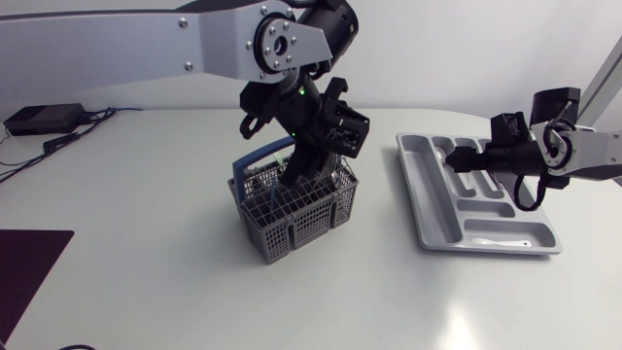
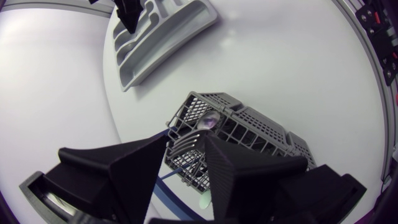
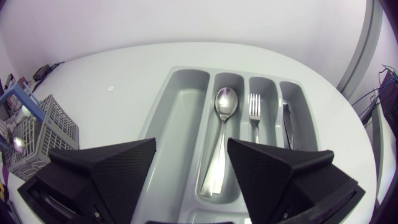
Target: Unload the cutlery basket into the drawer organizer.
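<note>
The grey cutlery basket (image 1: 292, 219) with a blue handle stands mid-table. My left gripper (image 1: 309, 175) reaches down into it from above. In the left wrist view its fingers (image 2: 186, 163) stand apart with the tines of a fork (image 2: 186, 146) between them; I see no firm contact. A spoon bowl (image 2: 208, 120) shows in a nearby basket cell. The grey drawer organizer (image 1: 428, 214) lies to the right. My right gripper (image 3: 191, 155) hovers open over it, above a spoon (image 3: 224, 106) lying in a long compartment. A fork (image 3: 254, 109) and a knife (image 3: 287, 121) lie in the compartments beside it.
A black box with cables (image 1: 44, 119) sits at the back left. A dark mat (image 1: 29, 272) covers the front left corner. The basket (image 3: 43, 130) also shows beside my right gripper, across bare white table.
</note>
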